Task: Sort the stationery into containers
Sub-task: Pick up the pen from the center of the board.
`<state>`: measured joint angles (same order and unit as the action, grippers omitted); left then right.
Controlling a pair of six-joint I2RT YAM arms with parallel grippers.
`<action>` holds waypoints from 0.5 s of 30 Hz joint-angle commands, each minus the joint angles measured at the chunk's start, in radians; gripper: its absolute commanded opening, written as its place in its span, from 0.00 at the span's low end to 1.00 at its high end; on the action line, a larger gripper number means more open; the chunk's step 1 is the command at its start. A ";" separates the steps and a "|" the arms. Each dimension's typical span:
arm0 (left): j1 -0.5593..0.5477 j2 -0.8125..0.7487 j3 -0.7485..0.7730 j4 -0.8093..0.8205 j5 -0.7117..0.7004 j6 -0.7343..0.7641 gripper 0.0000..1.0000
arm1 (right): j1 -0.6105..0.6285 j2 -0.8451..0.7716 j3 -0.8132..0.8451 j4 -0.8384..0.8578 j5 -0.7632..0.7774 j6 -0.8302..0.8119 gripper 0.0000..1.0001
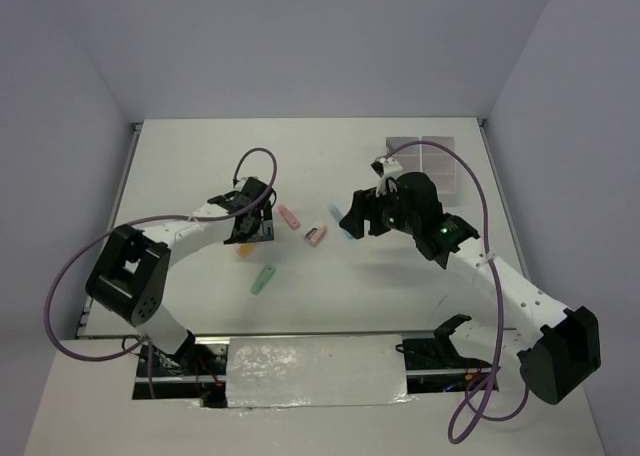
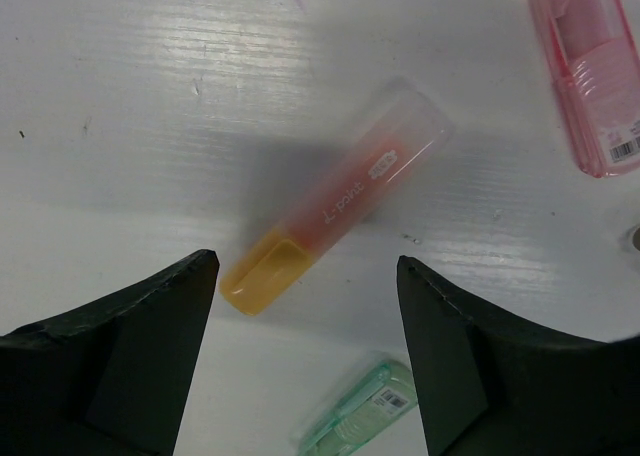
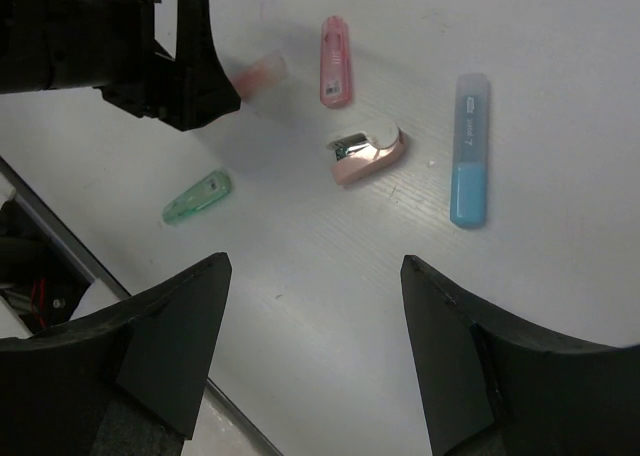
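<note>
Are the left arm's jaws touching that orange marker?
Apart. The left wrist view shows the orange marker lying between the left gripper's open jaws, with bare white table visible on both sides of it.

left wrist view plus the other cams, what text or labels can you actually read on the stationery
"point": printed along the orange highlighter; the character before it is unclear.
Small boxed mark next to it on the same barrel: too blurred to read.
Barcode sticker on the pink case: digits too small.
Label on the green item: too small and blurred.
Print along the blue highlighter: too small to read.
Top view: nothing legible.
</note>
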<state>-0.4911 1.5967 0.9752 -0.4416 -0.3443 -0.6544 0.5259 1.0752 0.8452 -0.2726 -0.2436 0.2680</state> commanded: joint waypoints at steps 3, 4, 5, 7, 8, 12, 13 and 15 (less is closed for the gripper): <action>0.008 0.020 -0.010 0.032 -0.019 0.007 0.81 | 0.009 -0.021 -0.011 0.053 -0.048 0.007 0.77; 0.008 0.025 -0.013 0.035 -0.018 0.007 0.80 | 0.009 -0.021 -0.012 0.055 -0.048 0.010 0.77; 0.008 0.029 -0.021 0.041 -0.018 0.007 0.78 | 0.011 -0.023 -0.015 0.059 -0.048 0.010 0.77; 0.008 0.045 -0.029 0.046 -0.010 0.009 0.63 | 0.013 -0.026 -0.021 0.061 -0.051 0.014 0.77; 0.008 0.048 -0.033 0.044 -0.010 0.004 0.58 | 0.013 -0.026 -0.021 0.062 -0.052 0.014 0.77; 0.008 0.060 -0.059 0.047 -0.009 -0.010 0.54 | 0.013 -0.031 -0.026 0.072 -0.060 0.019 0.77; 0.008 0.062 -0.064 0.050 -0.005 -0.011 0.54 | 0.013 -0.029 -0.026 0.076 -0.065 0.023 0.77; 0.008 0.066 -0.079 0.056 0.004 -0.013 0.54 | 0.014 -0.027 -0.029 0.082 -0.071 0.027 0.77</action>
<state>-0.4873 1.6455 0.9264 -0.3916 -0.3454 -0.6605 0.5304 1.0725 0.8242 -0.2440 -0.2924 0.2867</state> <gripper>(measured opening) 0.544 0.767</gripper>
